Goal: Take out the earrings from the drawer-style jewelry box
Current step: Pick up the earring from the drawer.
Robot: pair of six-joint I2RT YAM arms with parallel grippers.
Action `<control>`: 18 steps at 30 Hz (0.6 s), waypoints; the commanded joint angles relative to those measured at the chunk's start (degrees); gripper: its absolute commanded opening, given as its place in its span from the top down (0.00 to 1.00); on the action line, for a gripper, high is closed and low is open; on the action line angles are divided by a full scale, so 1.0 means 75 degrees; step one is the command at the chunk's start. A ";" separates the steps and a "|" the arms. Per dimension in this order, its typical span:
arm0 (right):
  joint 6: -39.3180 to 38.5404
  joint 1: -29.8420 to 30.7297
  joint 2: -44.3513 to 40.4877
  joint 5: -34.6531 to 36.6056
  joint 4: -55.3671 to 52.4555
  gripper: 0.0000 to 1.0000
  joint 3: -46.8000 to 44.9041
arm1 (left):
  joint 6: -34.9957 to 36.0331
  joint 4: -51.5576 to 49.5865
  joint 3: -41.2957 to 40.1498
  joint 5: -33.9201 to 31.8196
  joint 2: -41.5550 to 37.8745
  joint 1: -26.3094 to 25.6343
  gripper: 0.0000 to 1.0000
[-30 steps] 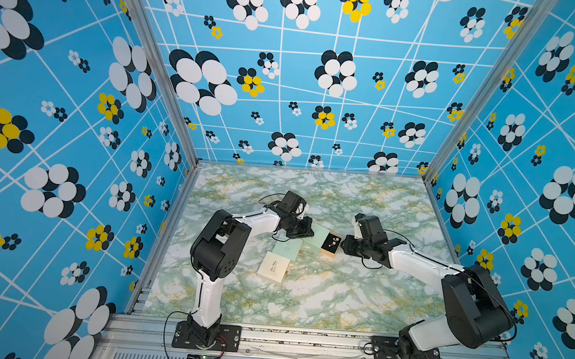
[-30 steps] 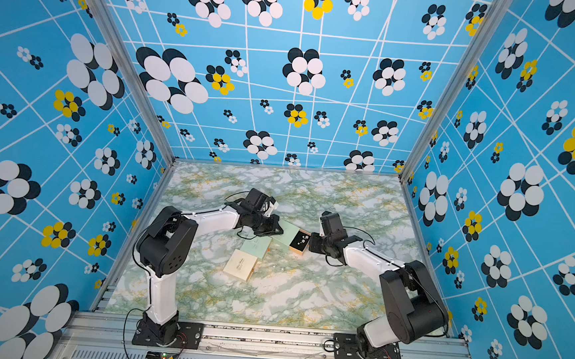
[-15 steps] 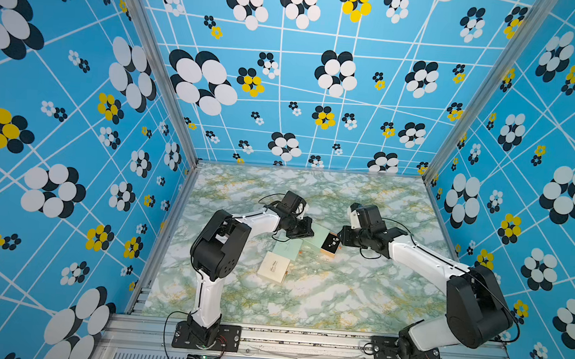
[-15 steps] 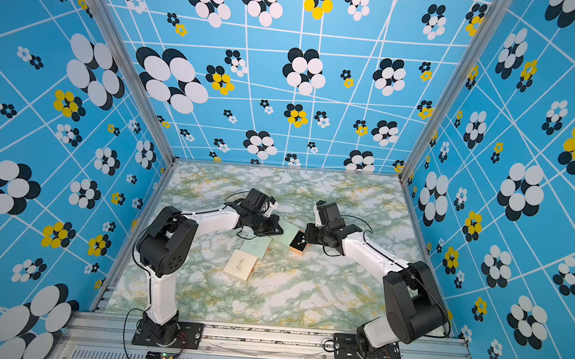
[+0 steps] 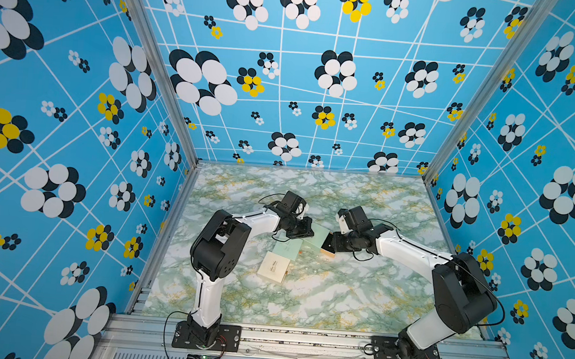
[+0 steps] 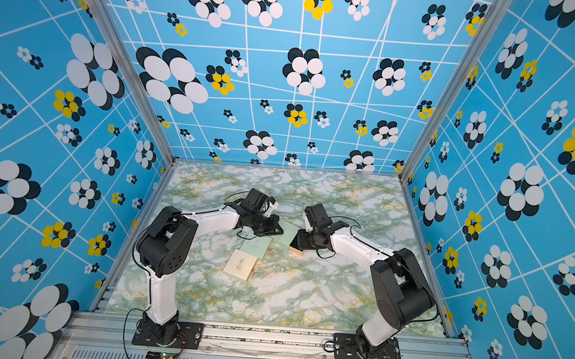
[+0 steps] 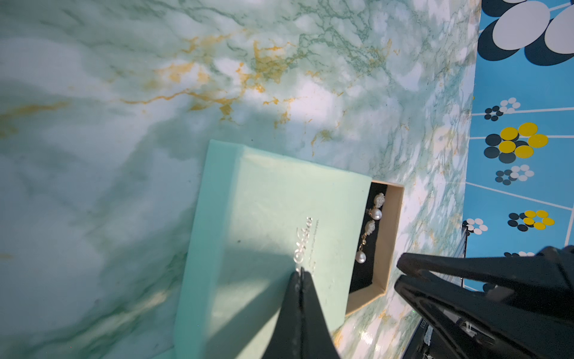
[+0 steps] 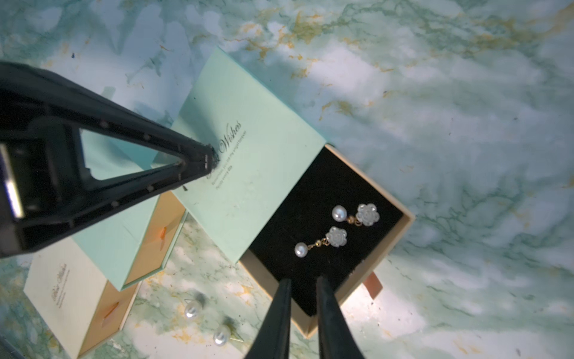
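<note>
In swings the right gripper [image 8: 302, 279] over the drawer [image 8: 391, 236], jaws narrowing, empty, near the earrings [image 8: 337, 237]; left gripper [image 7: 299, 273], clamped tight on nothing, pins the sleeve [image 7: 264, 217]. Pick looks imminent.

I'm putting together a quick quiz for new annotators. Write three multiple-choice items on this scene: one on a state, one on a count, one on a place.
1. The left gripper is:
A) wide open
B) shut, its tip at the mint sleeve
C) shut on an earring

2. How many plain pearl earrings lie loose on the table?
A) two
B) none
C) five

3. Where are the flower earrings?
A) on the table
B) on top of the mint sleeve
C) in the open drawer

Key:
1 B: its jaws meet with no gap in the left wrist view.
2 A: two pearls show on the marble beside the boxes.
3 C: both rest on the drawer's black lining.
</note>
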 commanded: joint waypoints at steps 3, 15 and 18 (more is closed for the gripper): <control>-0.0179 0.0129 0.0241 0.0123 -0.0232 0.83 0.0221 | 0.0065 -0.0776 -0.0299 -0.0427 0.0237 0.0088 1.00; -0.0220 0.0250 0.0514 0.0386 -0.0182 0.83 0.0477 | 0.0054 -0.0770 -0.0289 -0.0431 0.0261 0.0088 1.00; -0.0229 0.0275 0.0611 0.0420 -0.0156 0.83 0.0536 | 0.0064 -0.0787 -0.0284 -0.0420 0.0261 0.0087 1.00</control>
